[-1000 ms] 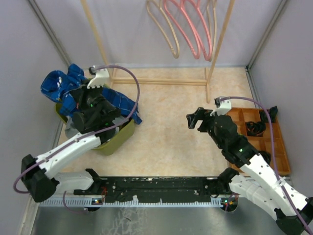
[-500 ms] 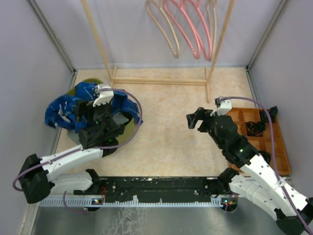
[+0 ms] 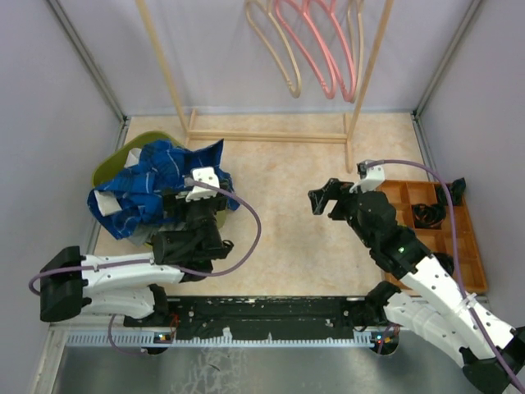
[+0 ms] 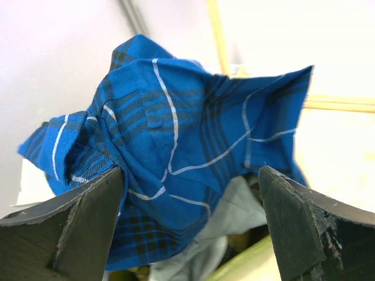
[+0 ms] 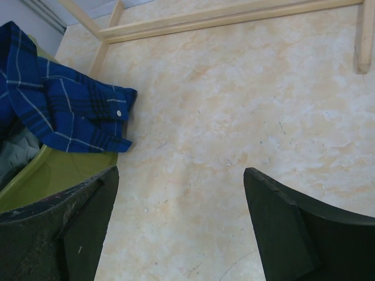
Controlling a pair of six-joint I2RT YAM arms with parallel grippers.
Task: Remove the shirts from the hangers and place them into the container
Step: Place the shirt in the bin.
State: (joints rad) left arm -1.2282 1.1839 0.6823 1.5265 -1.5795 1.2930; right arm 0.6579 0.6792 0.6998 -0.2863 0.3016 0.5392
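Note:
A blue shirt (image 3: 156, 185) with thin white check lines lies heaped over the olive-green container (image 3: 123, 156) at the left. It fills the left wrist view as the blue shirt (image 4: 187, 123), with a grey shirt (image 4: 237, 205) and the container rim (image 4: 246, 260) under it. My left gripper (image 3: 182, 201) sits just right of the heap, open (image 4: 190, 172) and holding nothing. My right gripper (image 3: 321, 197) hangs open (image 5: 181, 170) over bare table at mid-right. Pink hangers (image 3: 328, 57) and a wood-coloured hanger (image 3: 275, 49) hang bare on the rack.
Wooden rack poles (image 3: 168, 74) and a base bar (image 3: 267, 135) stand at the back. An orange divided tray (image 3: 435, 230) of black parts lies at the right edge. Grey walls close in both sides. A shirt corner (image 5: 94, 117) drapes over the container's edge (image 5: 53, 175).
My left gripper opened and let go of the blue shirt, then drew back toward the near right. The shirt dropped onto the container. The right arm barely moved.

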